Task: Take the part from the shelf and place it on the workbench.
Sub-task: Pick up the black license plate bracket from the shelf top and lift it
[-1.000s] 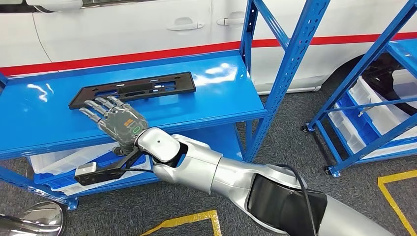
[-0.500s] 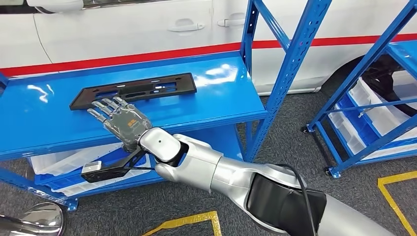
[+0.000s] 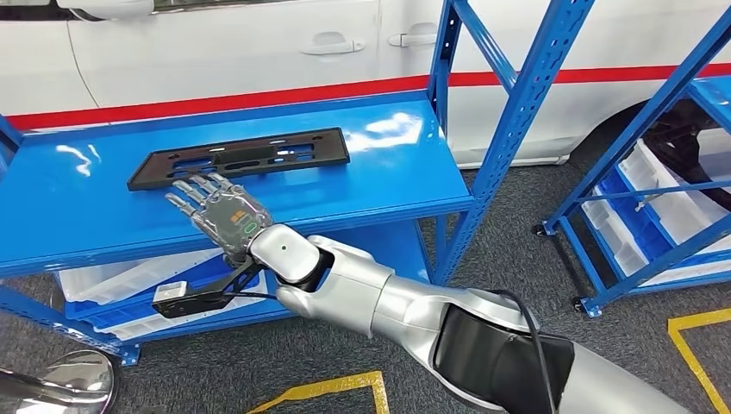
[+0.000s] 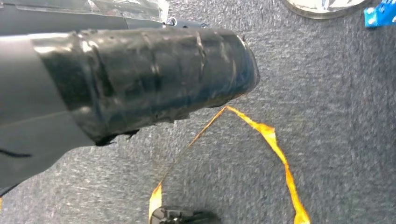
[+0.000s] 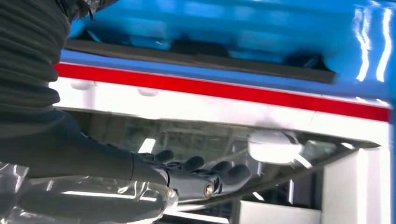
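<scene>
- The flat black rectangular plastic part [image 3: 239, 158] with slots lies on the glossy blue metal shelf [image 3: 379, 177], not yet lifted.
- The right robot hand [image 3: 222, 215] hovers just beside the part's near edge, fingers spread, holding nothing.
- The left robot hand's [image 4: 140, 79] state I cannot tell.
- Grasping, lifting and carrying to the workbench all remain, I judge.

Bright even indoor light, white glare patches on the blue shelf [image 3: 259, 194], wrist views soft and blurred

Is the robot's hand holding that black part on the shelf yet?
No. The right hand is open, fingers spread, beside the black part, which lies flat on the blue shelf.
</scene>
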Tool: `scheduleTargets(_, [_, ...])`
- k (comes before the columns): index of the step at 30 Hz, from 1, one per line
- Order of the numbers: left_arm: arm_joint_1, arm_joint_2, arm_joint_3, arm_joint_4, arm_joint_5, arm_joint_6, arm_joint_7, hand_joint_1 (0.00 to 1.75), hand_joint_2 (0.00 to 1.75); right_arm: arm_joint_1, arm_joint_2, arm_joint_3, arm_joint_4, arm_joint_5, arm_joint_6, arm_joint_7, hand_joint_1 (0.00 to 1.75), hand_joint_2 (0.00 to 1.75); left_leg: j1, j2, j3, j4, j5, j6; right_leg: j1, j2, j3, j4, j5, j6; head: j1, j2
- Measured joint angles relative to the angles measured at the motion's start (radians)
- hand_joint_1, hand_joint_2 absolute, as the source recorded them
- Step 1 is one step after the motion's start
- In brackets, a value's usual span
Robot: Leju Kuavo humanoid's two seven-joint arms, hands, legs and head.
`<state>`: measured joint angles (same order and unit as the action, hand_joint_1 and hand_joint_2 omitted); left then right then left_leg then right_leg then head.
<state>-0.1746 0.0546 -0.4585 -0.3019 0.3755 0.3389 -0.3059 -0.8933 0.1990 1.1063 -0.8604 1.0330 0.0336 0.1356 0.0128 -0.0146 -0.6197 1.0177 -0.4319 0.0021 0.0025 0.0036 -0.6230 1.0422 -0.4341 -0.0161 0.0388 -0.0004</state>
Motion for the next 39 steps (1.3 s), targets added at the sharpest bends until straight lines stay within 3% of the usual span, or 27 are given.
scheduleTargets(3, [0.006,0.004,0.0,0.001,-0.008,-0.023,0.022,0.0,0.0,0.0,0.0,0.0,0.004,0.0,0.003,0.001,0.0,1.75,0.002,0.003,-0.004,0.014,-0.014,-0.015,-0.006,-0.001,0.006,-0.01,0.005,-0.015,-0.001,0.0])
scheduleTargets(4, [0.009,0.006,0.0,0.002,-0.013,-0.033,0.034,0.0,0.0,-0.001,0.0,0.0,0.004,0.0,0.004,0.001,0.0,1.75,0.002,0.004,-0.02,0.05,-0.036,-0.019,-0.009,-0.002,0.009,-0.014,0.007,-0.02,-0.003,0.0])
scheduleTargets(6, [0.021,0.012,-0.001,0.006,-0.021,-0.055,0.058,0.0,0.0,-0.001,-0.001,0.0,0.005,0.0,0.007,0.002,0.0,1.75,0.003,0.007,-0.082,0.178,-0.094,-0.026,-0.009,-0.003,0.012,-0.016,0.006,-0.026,-0.005,0.0])
scheduleTargets(8, [0.039,0.023,-0.002,0.014,-0.025,-0.071,0.08,0.0,0.0,0.001,-0.005,0.0,0.009,-0.001,0.009,0.003,0.0,1.75,0.004,0.007,-0.131,0.269,-0.116,-0.029,-0.006,-0.002,0.012,-0.014,0.004,-0.029,-0.005,0.0])
scheduleTargets(9, [0.049,0.027,-0.002,0.017,-0.026,-0.075,0.09,0.0,0.0,0.002,-0.007,0.0,0.01,-0.002,0.009,0.005,0.0,1.75,0.003,0.007,-0.132,0.263,-0.101,-0.028,-0.005,-0.001,0.012,-0.013,0.003,-0.03,-0.005,0.0])
scheduleTargets(10, [0.057,0.033,-0.002,0.02,-0.025,-0.078,0.099,0.0,0.0,0.003,-0.008,0.0,0.011,-0.001,0.009,0.007,0.0,1.75,0.003,0.007,-0.111,0.216,-0.07,-0.025,-0.004,0.0,0.013,-0.012,0.002,-0.03,-0.005,0.0])
scheduleTargets(12, [0.067,0.045,-0.002,0.025,-0.023,-0.082,0.119,0.0,0.0,0.002,-0.01,0.0,0.011,0.004,0.008,0.014,0.0,1.75,-0.001,0.01,-0.044,0.078,-0.011,-0.015,0.0,0.001,0.014,-0.01,-0.001,-0.027,-0.005,0.0])
scheduleTargets(14, [0.072,0.057,-0.002,0.029,-0.02,-0.085,0.133,0.0,0.0,0.002,-0.013,0.0,0.011,0.009,0.008,0.02,0.0,1.75,-0.006,0.011,-0.005,-0.001,0.009,-0.004,0.004,0.0,0.013,-0.01,-0.003,-0.021,-0.004,0.0])
scheduleTargets(18, [0.084,0.071,-0.002,0.034,-0.019,-0.089,0.139,0.0,0.0,0.0,-0.018,-0.001,0.011,0.014,0.007,0.023,0.0,1.75,-0.002,0.011,0.005,-0.018,0.011,0.011,0.005,-0.001,0.01,0.004,-0.019,-0.001,-0.002,0.0])
scheduleTargets(20, [0.086,0.074,-0.002,0.035,-0.019,-0.09,0.14,0.0,0.0,0.0,-0.02,-0.001,0.011,0.014,0.007,0.023,0.0,1.75,0.002,0.012,0.011,-0.025,0.014,0.019,0.002,0.0,-0.028,0.089,-0.068,0.009,0.002,0.0])
scheduleTargets(22, [0.086,0.076,-0.002,0.037,-0.017,-0.089,0.151,0.0,0.0,0.002,-0.024,-0.001,0.011,0.014,0.008,0.023,0.0,1.75,0.002,0.011,0.011,-0.023,0.012,0.023,-0.001,0.0,-0.09,0.216,-0.122,0.014,0.004,0.0])
scheduleTargets(23, [0.086,0.077,-0.002,0.038,-0.014,-0.089,0.163,0.0,0.0,0.005,-0.027,-0.001,0.011,0.014,0.008,0.024,0.0,1.75,0.002,0.011,0.011,-0.021,0.011,0.024,-0.003,-0.001,-0.112,0.255,-0.129,0.016,0.004,0.0])
scheduleTargets(24, [0.087,0.078,-0.002,0.04,-0.01,-0.089,0.177,0.0,0.0,0.006,-0.029,-0.001,0.011,0.014,0.008,0.025,0.0,1.75,0.002,0.01,0.011,-0.02,0.009,0.023,-0.005,-0.001,-0.117,0.26,-0.118,0.017,0.004,0.0])
scheduleTargets(25, [0.088,0.079,-0.002,0.042,-0.005,-0.09,0.191,0.0,0.0,0.007,-0.032,-0.001,0.011,0.014,0.008,0.025,0.0,1.75,0.003,0.009,0.012,-0.017,0.006,0.021,-0.007,-0.001,-0.104,0.226,-0.089,0.017,0.004,0.0])
scheduleTargets(27, [0.089,0.084,-0.002,0.043,0.006,-0.093,0.211,0.0,0.0,0.007,-0.035,-0.003,0.011,0.014,0.008,0.026,0.0,1.75,0.004,0.007,0.012,-0.009,-0.001,0.014,-0.01,0.0,-0.045,0.098,-0.026,0.015,0.004,0.0])
scheduleTargets(29, [0.088,0.091,-0.002,0.044,0.018,-0.095,0.22,0.0,0.0,0.006,-0.036,-0.005,0.01,0.014,0.009,0.026,0.0,1.75,0.001,0.006,0.008,0.0,-0.007,0.005,-0.01,0.002,-0.007,0.017,-0.003,0.009,0.003,0.0])
scheduleTargets(32, [0.087,0.098,-0.002,0.044,0.03,-0.093,0.223,0.0,0.0,0.006,-0.038,-0.006,0.008,0.014,0.01,0.026,0.0,1.75,0.001,0.006,0.008,-0.002,-0.008,-0.008,-0.006,0.003,-0.002,0.007,-0.007,-0.006,0.002,0.0])
scheduleTargets(34, [0.087,0.1,-0.002,0.044,0.037,-0.091,0.223,0.0,0.0,0.006,-0.04,-0.007,0.008,0.014,0.011,0.026,0.0,1.75,0.003,0.008,0.0,0.021,-0.025,-0.018,-0.009,0.002,0.004,0.003,-0.006,-0.016,0.001,0.0])
scheduleTargets(37, [0.088,0.102,-0.002,0.045,0.042,-0.089,0.218,0.0,0.0,0.006,-0.04,-0.007,0.008,0.012,0.012,0.026,0.0,1.75,0.004,0.01,-0.083,0.184,-0.099,-0.027,-0.01,0.001,0.009,0.0,-0.009,-0.027,-0.001,0.0])
scheduleTargets(39, [0.09,0.103,-0.002,0.045,0.044,-0.089,0.213,0.0,0.0,0.008,-0.04,-0.007,0.008,0.009,0.014,0.025,0.0,1.75,0.004,0.01,-0.135,0.272,-0.116,-0.026,-0.006,0.001,0.011,0.0,-0.013,-0.031,-0.001,0.0])
